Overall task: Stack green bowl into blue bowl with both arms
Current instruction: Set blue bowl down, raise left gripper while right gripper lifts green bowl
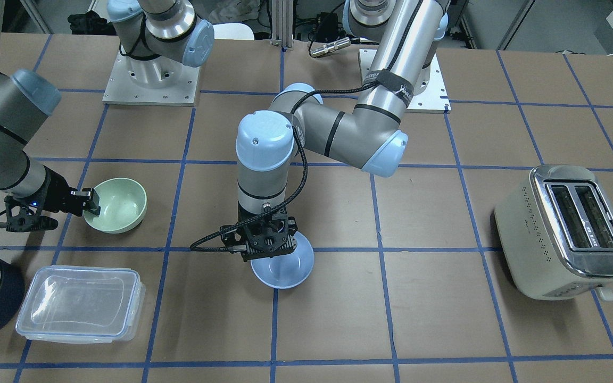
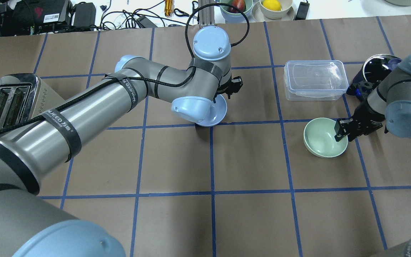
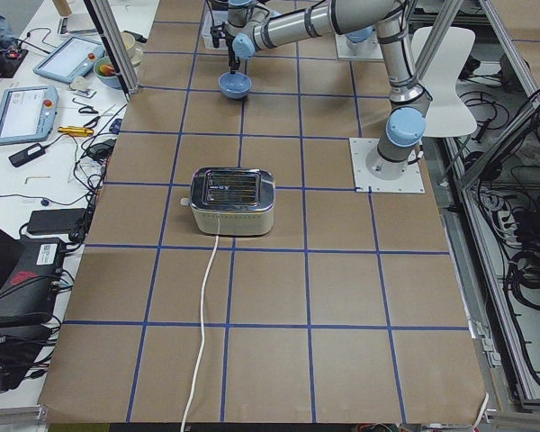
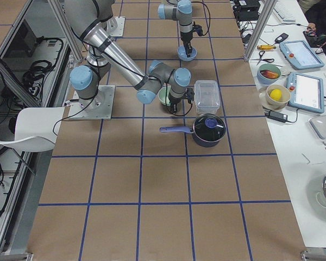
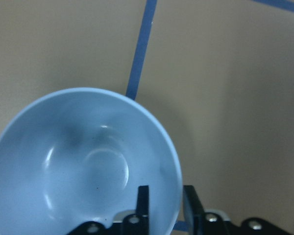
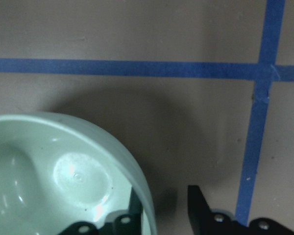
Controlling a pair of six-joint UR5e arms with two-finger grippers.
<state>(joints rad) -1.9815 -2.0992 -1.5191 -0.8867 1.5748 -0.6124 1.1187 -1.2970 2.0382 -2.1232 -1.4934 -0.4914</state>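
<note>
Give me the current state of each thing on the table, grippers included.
green bowl: upright, tilted, rim between the right gripper's fingers.
blue bowl: upright, rim below the left gripper's fingers.
right gripper: straddling the green bowl's rim, one finger inside, one outside.
left gripper: above the blue bowl's rim.
clear container: lid on.
toaster: slots empty.
saucepan: lid on.

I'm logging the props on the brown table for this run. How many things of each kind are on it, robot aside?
Bowls: 2, green bowl and blue bowl
Saucepan: 1
Clear lidded container: 1
Toaster: 1
Total: 5
</note>
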